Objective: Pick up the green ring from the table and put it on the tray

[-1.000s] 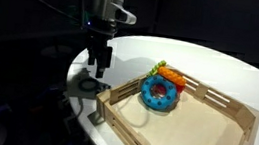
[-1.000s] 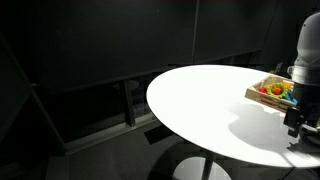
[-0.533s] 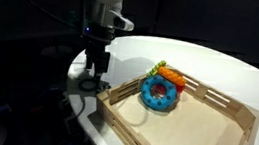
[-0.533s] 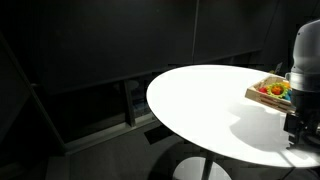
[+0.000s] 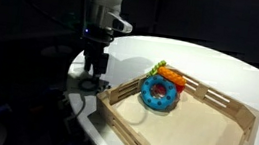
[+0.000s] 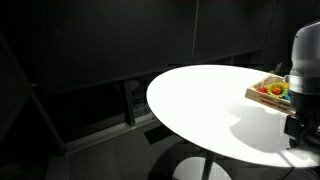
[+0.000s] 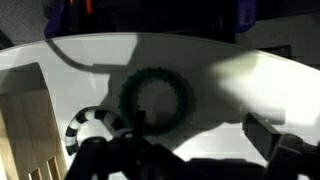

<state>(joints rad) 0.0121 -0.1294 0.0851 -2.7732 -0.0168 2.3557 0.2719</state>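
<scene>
The green ring [image 7: 155, 98] lies on the white table [image 5: 211, 68] in shadow, just outside the tray's corner. My gripper [image 5: 91, 76] hangs open right over it, fingertips close to the tabletop; in that exterior view the ring is mostly visible below the fingers. In the wrist view the gripper [image 7: 200, 128] is open and empty, with one finger [image 7: 138, 120] by the ring's near rim and the other finger [image 7: 265, 133] well to the right of it. The light wood tray [image 5: 123, 122] stands beside it. The gripper also shows in an exterior view [image 6: 298, 125].
A thick blue ring toy with orange and yellow pieces [image 5: 160, 90] sits in the tray's far corner, also seen in an exterior view [image 6: 275, 89]. The tray's slatted rail [image 7: 25, 110] is close to the ring. The table's edge [image 5: 79, 76] runs right by the gripper.
The gripper has come down a little toward the tabletop over the ring. The ring, tray and blue toy have not moved.
</scene>
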